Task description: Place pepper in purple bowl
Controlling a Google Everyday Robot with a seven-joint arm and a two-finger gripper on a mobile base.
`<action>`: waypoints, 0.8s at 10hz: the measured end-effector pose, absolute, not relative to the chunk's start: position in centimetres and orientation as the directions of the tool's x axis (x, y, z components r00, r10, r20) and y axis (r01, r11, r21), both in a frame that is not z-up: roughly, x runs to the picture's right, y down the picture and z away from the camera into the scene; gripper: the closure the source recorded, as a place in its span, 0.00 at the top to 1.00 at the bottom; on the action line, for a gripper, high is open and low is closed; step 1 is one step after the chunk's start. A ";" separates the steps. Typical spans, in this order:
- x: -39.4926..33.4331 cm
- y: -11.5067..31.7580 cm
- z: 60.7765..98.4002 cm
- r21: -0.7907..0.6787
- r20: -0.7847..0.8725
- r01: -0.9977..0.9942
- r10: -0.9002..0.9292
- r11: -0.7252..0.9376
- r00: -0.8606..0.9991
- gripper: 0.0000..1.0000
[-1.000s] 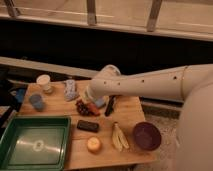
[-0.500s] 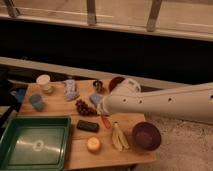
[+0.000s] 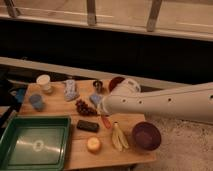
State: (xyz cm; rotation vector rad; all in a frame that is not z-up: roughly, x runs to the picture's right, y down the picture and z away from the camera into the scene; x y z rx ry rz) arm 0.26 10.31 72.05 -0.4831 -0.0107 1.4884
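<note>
Left of the purple bowl [image 3: 146, 136], the gripper [image 3: 103, 113] is largely hidden under the end of the white arm [image 3: 160, 102], right at the top of the pepper [image 3: 106, 122], whose upper end is covered too. Up and left of the purple bowl, the red bowl [image 3: 115, 83] shows only partly behind the arm. Far left of the purple bowl, the green tray [image 3: 35, 119] is cut by the picture's edge.

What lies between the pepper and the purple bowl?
The banana peel, as the camera view shows. The end effector is right above the pepper.
</note>
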 end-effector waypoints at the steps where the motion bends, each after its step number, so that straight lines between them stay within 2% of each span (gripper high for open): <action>1: 1.6 9.8 71.6 -0.288 -0.278 -0.957 0.958 -0.015 0.069 0.00; 3: 4.9 9.8 70.8 -0.245 -0.267 -0.968 0.964 -0.061 0.006 0.00; 8: 17.3 13.4 68.8 -0.124 -0.245 -0.946 0.933 -0.300 -0.264 0.00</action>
